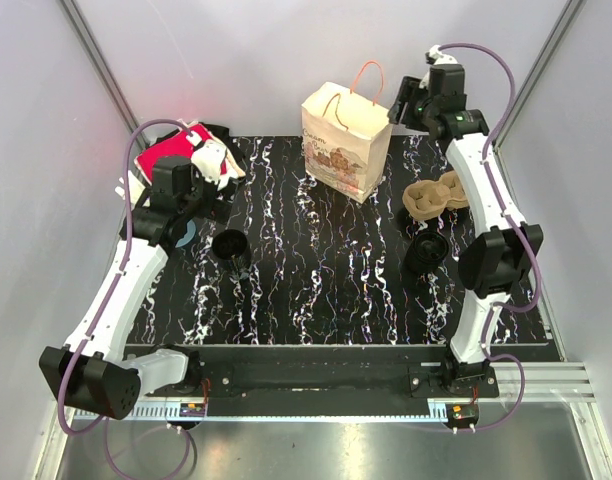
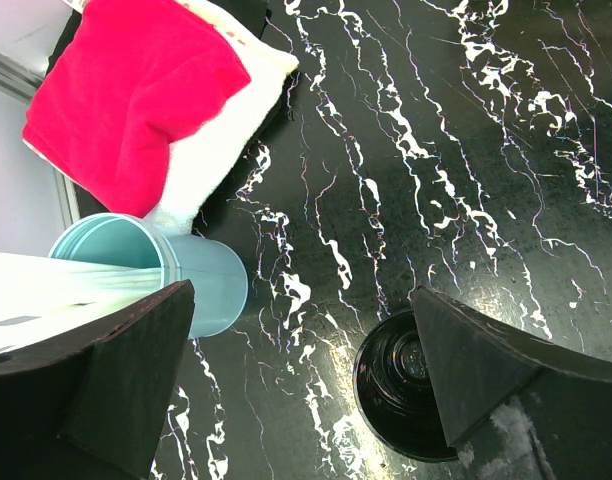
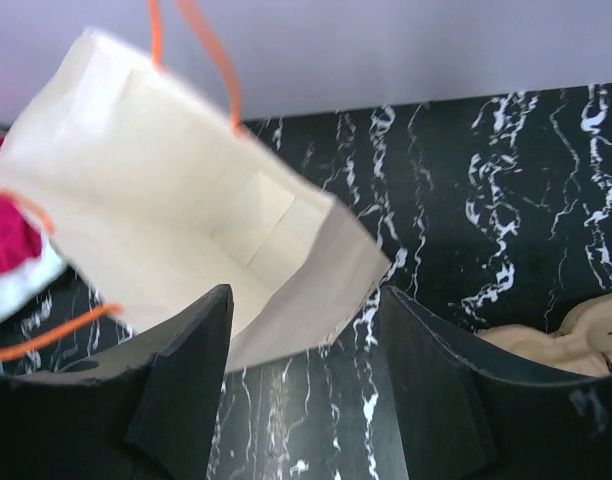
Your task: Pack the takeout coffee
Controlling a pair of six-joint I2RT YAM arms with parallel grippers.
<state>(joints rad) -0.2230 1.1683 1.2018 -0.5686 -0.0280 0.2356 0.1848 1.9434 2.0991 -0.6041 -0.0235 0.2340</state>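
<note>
At back of table (image 1: pixel 316 290), right gripper (image 3: pixel 304 300) spread, empty, just right of open paper bag (image 3: pixel 186 200); left gripper (image 2: pixel 301 295) spread, empty, near black cup (image 2: pixel 391 380). Seemingly nothing packed. Next: lower left, pinch cup rim.

1. Left arm (image 1: pixel 126 285) stretches forward, well left of the paper bag (image 1: pixel 344 140); left gripper (image 2: pixel 301 390) points downward, jaws spread wide.
2. Right arm (image 1: pixel 486 200) reaches high; right gripper (image 3: pixel 304 385) hangs beside the bag's mouth, jaws apart.
</note>
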